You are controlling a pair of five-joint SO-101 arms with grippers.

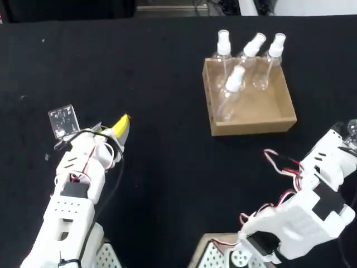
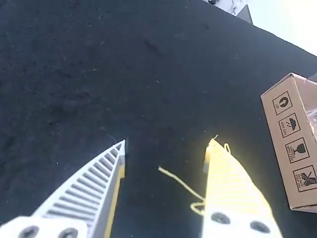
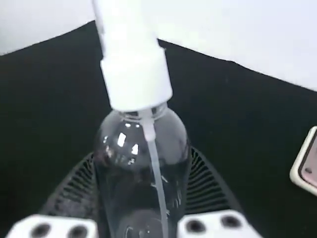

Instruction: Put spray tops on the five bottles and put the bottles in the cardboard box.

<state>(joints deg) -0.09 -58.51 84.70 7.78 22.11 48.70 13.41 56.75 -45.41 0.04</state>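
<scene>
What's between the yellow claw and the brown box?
Just bare black table between the left gripper and the cardboard box, seen in the high view.

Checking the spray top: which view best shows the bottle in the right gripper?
Right wrist view: the bottle and spray top sit close up in the right gripper. High view catches a sliver at its edge; left wrist view faces the cardboard box.
</scene>
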